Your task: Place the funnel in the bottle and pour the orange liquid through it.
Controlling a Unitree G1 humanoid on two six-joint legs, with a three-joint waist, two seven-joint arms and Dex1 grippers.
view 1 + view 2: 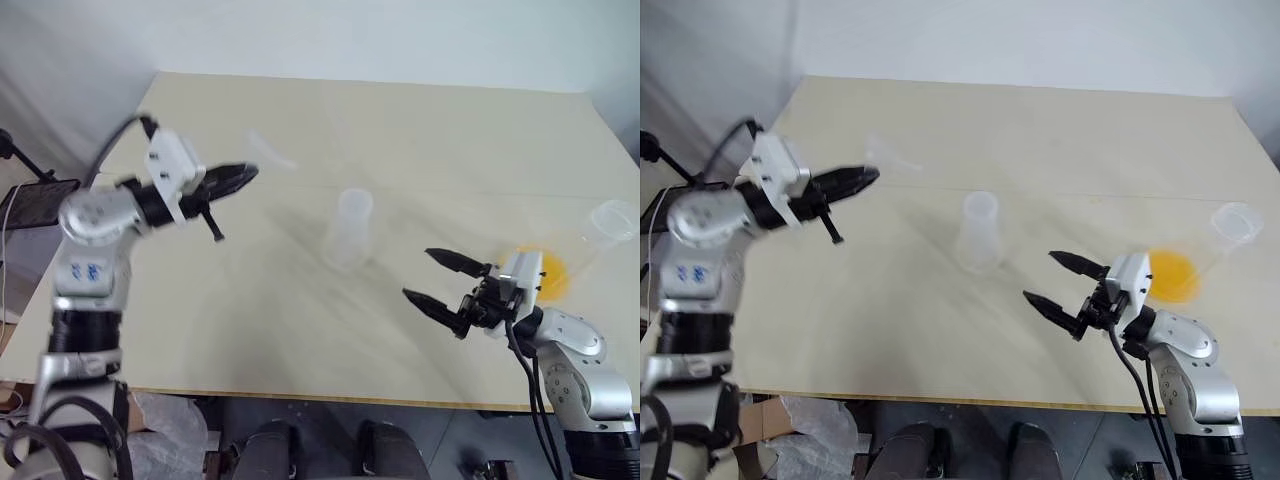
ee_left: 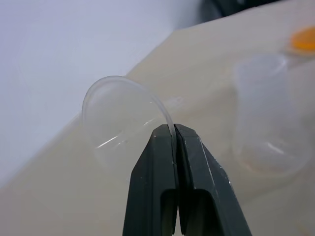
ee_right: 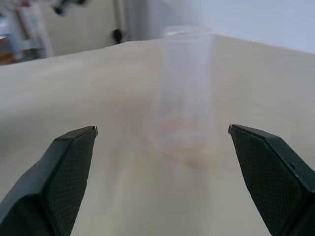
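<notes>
1. Left wrist view: the left gripper (image 2: pixel 173 132) has its two black fingers (image 2: pixel 153 162) pressed together on the thin rim of the funnel (image 2: pixel 120 113), pinching the clear wall between the tips.
2. In the left eye view that gripper (image 1: pixel 240 175) is raised above the table (image 1: pixel 400 130), well to the left of the bottle (image 1: pixel 350 228), and the funnel (image 1: pixel 270 150) sticks out past the fingertips as a faint clear shape.
3. The bottle stands upright near the middle of the table, touched by neither gripper.
4. The right gripper (image 1: pixel 435 278) hangs low over the table to the right of the bottle, its fingers (image 1: pixel 455 262) spread wide with nothing between them.
5. In the right wrist view the bottle (image 3: pixel 184 93) stands ahead, centred between the two parted fingers (image 3: pixel 74 162) and clear of both.
6. The orange liquid (image 1: pixel 553 277) sits in a second clear flask (image 1: pixel 612 225), farther right of the bottle than the right gripper, just behind its wrist.
</notes>
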